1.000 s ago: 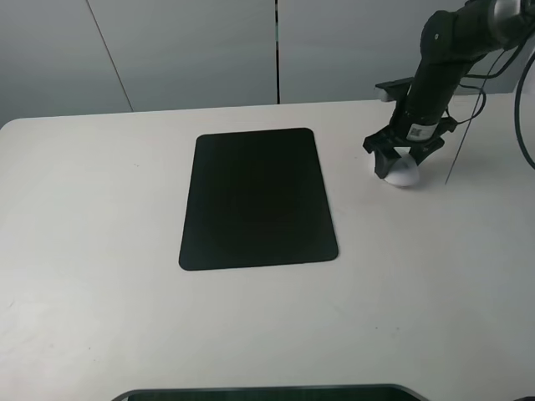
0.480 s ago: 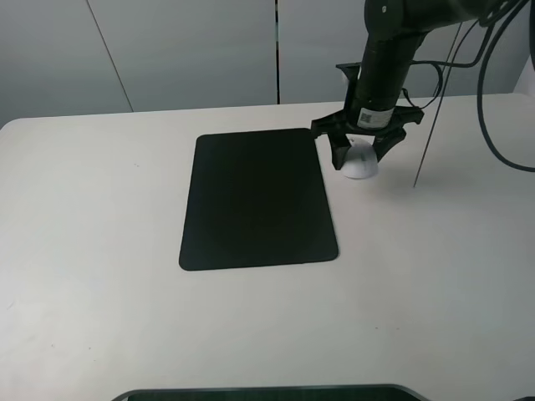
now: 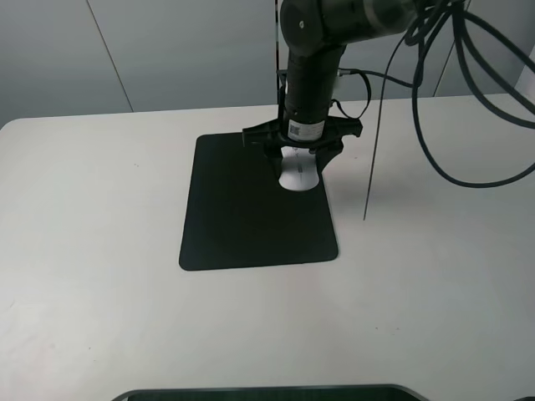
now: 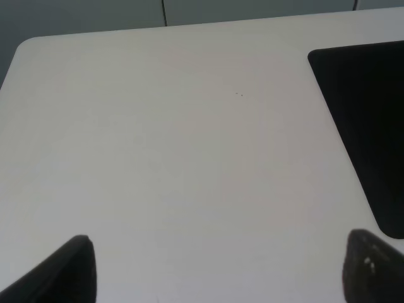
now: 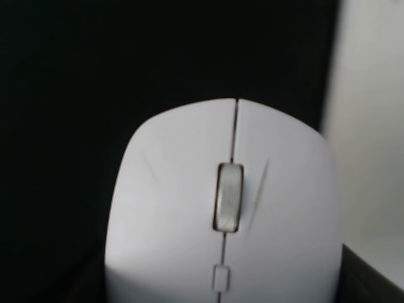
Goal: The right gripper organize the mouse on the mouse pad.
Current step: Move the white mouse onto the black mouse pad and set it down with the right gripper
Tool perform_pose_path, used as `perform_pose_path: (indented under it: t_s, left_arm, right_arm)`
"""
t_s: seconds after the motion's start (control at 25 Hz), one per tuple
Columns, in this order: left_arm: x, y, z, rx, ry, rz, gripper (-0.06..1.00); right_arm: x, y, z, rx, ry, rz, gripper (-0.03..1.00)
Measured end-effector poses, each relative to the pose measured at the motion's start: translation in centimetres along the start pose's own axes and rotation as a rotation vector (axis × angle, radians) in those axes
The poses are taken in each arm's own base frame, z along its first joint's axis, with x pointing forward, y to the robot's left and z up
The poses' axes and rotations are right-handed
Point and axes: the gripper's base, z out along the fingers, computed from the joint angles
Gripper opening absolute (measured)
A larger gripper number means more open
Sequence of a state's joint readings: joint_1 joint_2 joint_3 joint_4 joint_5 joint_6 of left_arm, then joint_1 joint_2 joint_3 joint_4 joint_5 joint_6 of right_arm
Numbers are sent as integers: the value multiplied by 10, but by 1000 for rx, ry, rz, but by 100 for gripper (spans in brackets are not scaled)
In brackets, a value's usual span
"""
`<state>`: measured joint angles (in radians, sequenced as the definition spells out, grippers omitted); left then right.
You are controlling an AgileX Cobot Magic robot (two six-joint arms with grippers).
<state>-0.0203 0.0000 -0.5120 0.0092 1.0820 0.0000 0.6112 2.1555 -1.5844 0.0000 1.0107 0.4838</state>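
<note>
Mouse [image 3: 298, 174] pinched in the right gripper [image 3: 299, 165] over the upper-right part of the mouse pad [image 3: 242, 213], above frame centre.

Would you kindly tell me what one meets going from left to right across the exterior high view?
Bare table → mouse pad → mouse, over the pad's right part → thin hanging cable.

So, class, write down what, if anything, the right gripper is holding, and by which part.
The right gripper holds the mouse, clamped by its two long sides, over the mouse pad.
</note>
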Motion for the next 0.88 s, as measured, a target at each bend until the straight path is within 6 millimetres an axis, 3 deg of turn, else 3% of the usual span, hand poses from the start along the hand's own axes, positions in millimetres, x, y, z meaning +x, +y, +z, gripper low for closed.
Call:
perform_pose_path:
  t_s: [0.52,0.88]
  left_arm:
    - [0,0,0,0,0,0,75]
    - [0,0,0,0,0,0,75]
  right_arm:
    - [-3,69,29,0,8,-45,47]
    - [-3,77,58,34,50,-10,47]
